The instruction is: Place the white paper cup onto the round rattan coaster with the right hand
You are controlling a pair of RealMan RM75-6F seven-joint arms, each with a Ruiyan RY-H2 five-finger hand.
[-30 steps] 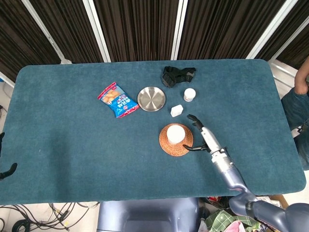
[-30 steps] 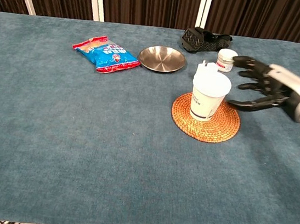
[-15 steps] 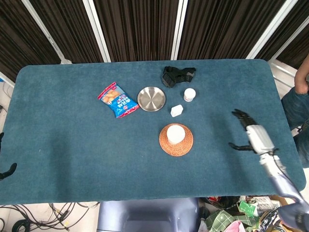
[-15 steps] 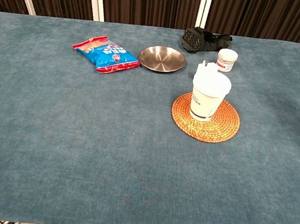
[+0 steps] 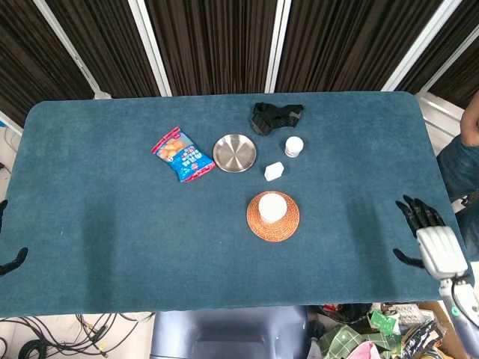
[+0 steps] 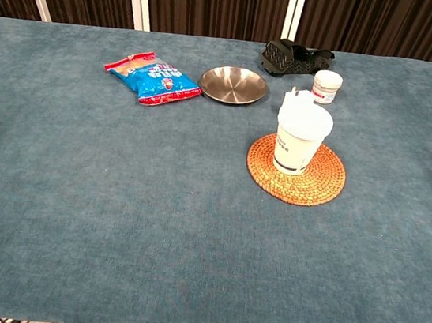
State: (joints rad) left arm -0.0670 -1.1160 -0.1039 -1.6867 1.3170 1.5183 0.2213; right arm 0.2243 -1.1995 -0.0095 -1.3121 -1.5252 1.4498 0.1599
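While the cup (image 6: 302, 138) stood upright on the coaster (image 6: 296, 170), no hand touched it.
Right hand (image 5: 429, 238) hung at the counter (image 5: 112, 224) edge, well apart, fingers (image 5: 413, 212) spread, holding nothing; left hand barely visible, state indeterminable.

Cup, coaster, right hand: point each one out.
cup (image 6: 301, 141), chest view, on its side wall.
coaster (image 6: 318, 184), chest view, on the bare woven edge right of the cup.
right hand (image 5: 436, 248), head view, on the pale back of the hand, at the table's right edge.
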